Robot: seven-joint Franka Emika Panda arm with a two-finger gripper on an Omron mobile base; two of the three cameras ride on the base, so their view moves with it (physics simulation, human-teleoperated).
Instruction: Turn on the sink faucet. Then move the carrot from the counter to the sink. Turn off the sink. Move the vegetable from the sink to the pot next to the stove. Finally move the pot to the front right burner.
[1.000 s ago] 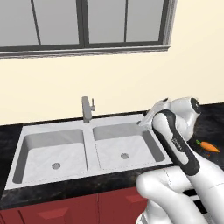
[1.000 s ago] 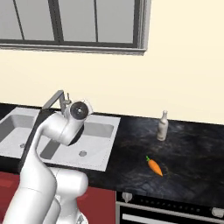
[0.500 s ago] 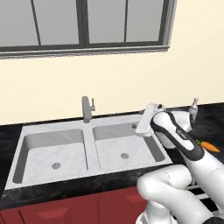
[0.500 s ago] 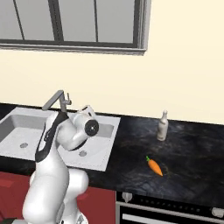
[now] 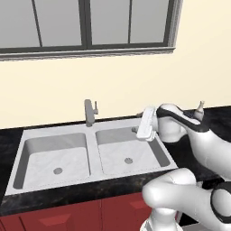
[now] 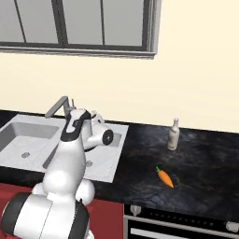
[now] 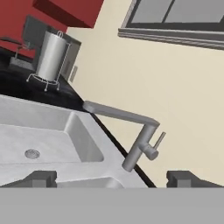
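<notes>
Both base views look forward and down from behind the arm, left and right, sharing the sink (image 5: 54, 155) (image 6: 28, 140) and counter (image 6: 205, 161). The hand view sits close, tilted, facing the sink faucet (image 7: 138, 140).

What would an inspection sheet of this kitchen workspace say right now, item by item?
Surface: black marbled counter over red cabinet fronts, with the double-basin sink set into it.
Job's things: sink faucet upright behind the basins, no water seen; carrot lying on the counter right of the sink; stove front edge and knobs at the lower right.
Clutter: pale bottle standing behind the carrot; paper towel roll on a stand past the sink.
Grippers: gripper open, empty, above the right basin, facing the faucet.
Cables: nothing seen.
Surroundings: cream wall, window above the sink.
</notes>
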